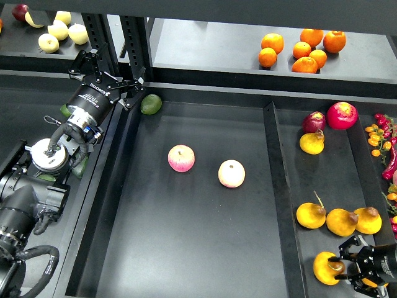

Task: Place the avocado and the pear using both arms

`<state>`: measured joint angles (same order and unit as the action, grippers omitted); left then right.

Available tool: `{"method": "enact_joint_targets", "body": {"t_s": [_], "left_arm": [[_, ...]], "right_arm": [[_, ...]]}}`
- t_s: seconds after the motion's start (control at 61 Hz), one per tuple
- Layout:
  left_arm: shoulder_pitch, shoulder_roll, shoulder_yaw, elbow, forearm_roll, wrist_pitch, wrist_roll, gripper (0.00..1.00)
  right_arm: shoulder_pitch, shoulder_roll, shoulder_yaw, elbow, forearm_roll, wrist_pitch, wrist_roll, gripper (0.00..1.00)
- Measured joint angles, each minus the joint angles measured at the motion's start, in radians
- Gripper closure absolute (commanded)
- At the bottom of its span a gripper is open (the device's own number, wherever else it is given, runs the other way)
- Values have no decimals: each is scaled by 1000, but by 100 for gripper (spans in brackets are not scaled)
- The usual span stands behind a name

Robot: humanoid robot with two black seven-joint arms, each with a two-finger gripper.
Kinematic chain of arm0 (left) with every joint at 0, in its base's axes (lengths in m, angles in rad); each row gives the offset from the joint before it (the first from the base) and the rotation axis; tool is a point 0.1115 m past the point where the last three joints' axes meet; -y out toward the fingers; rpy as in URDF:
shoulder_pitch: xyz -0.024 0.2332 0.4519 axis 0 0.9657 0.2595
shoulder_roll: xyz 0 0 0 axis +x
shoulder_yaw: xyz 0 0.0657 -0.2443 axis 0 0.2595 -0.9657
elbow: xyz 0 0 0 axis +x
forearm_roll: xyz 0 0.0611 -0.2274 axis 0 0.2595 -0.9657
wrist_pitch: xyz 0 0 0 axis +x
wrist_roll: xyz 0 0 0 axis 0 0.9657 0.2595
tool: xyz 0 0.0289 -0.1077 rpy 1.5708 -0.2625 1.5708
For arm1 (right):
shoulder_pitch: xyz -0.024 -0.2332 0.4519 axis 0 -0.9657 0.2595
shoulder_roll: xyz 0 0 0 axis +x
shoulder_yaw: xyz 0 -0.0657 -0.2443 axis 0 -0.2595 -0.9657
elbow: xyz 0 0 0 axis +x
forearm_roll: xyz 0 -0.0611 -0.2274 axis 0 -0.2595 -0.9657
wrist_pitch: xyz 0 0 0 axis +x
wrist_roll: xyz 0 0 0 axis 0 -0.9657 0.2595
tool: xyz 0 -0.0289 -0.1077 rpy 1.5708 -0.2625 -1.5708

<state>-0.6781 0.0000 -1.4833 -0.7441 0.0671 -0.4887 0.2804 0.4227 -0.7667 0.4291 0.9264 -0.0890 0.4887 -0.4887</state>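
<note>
Avocado (151, 103) at bin's (186, 248) back-left corner, open floor beyond.

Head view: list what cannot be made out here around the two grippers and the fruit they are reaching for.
- Left gripper: dark against the black divider beside an avocado; contact unclear.
- More green fruit behind the left arm, mostly hidden; kind unclear.
- Right gripper: arm cut off by the frame's corner; its fingers straddle a pear, but grip cannot be told.
- Red and orange items at the right edge: cut off, too small to identify.
</note>
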Motion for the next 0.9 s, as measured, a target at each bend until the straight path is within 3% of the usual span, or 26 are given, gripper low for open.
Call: {"method": "enact_joint_targets", "body": {"t_s": [0.18, 0.426, 0.902], "left_arm": [[0, 0, 0, 0, 0, 0, 0, 0], [0, 0, 0, 0, -1, 0, 0, 0], [1, 0, -4, -14, -1, 0, -13, 0]], "right_arm": [[2, -46, 23, 43, 5, 0, 0, 13], [1, -96, 149, 69, 38, 0, 0, 10], [1, -36, 515, 67, 134, 0, 0, 11]]}}
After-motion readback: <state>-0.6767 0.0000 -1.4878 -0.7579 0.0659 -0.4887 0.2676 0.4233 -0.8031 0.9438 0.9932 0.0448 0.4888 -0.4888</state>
